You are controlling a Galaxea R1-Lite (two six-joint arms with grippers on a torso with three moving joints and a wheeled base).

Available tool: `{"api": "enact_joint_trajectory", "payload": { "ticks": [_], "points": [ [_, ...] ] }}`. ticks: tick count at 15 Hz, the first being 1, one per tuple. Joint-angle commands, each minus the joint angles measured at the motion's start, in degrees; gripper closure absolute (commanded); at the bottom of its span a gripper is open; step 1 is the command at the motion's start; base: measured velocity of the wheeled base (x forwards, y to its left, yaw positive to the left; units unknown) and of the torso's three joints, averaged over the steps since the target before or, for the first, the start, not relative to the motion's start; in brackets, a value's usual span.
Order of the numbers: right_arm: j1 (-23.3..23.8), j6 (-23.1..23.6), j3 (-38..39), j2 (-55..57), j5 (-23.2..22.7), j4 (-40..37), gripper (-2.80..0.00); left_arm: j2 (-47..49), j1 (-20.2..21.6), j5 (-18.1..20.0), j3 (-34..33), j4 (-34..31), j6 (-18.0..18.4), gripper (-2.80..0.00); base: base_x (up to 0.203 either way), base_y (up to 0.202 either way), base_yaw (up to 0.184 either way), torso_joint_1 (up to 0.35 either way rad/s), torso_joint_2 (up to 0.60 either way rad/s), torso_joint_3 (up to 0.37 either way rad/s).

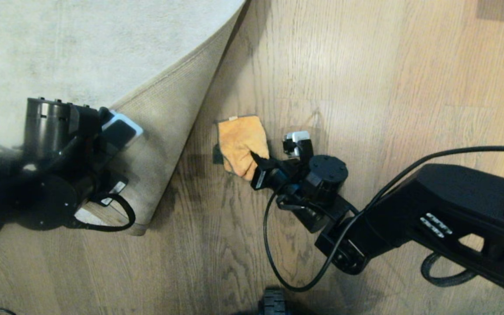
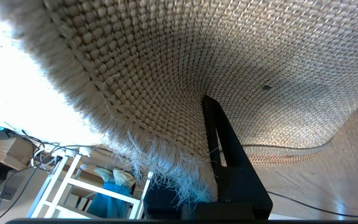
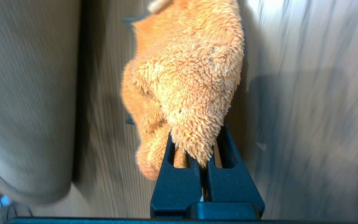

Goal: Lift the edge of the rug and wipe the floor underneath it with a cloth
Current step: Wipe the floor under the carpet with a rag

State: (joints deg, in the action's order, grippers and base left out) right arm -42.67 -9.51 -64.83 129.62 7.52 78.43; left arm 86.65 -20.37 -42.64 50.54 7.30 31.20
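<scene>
Pinching the rug edge (image 1: 164,113) aloft, the left gripper (image 2: 210,130) could slip, dropping it onto the orange cloth (image 1: 241,144) the right gripper (image 1: 258,168) clamps against the wood floor (image 1: 365,87) just beside it.

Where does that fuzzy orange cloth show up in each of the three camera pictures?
Head view: the cloth lies near the middle, on the floor, pinched by the right claw.
Left wrist view: not in it; only the rug edge's woven backing held up by the left claw.
Right wrist view: the cloth fills the centre, clamped at the claw tips.
Shared landmark: the rug's beige backing.
</scene>
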Motion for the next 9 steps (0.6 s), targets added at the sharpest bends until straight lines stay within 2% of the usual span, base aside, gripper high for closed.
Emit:
{"api": "enact_joint_trajectory", "payload": {
  "ticks": [1, 5, 9],
  "points": [
    [0.24, 0.0, 0.01, -3.7, 0.04, -0.14, 0.0, 0.1, -0.02, -0.25, -0.01, 0.08, 0.18, 0.0, 0.0, 0.0, 0.0, 0.0, 0.0, 0.0],
    [0.22, 0.27, 0.31, -9.03, 0.04, -2.33, 0.0, 0.01, -0.06, -0.25, -0.01, 0.08, 0.18, 0.0, 0.0, 0.0, 0.0, 0.0, 0.0, 0.0],
    [-0.46, 0.37, 6.31, -12.65, 0.04, -2.2, 0.0, -0.08, -0.02, -0.25, -0.01, 0.08, 0.18, 0.0, 0.0, 0.0, 0.0, 0.0, 0.0, 0.0]
  ]
}}
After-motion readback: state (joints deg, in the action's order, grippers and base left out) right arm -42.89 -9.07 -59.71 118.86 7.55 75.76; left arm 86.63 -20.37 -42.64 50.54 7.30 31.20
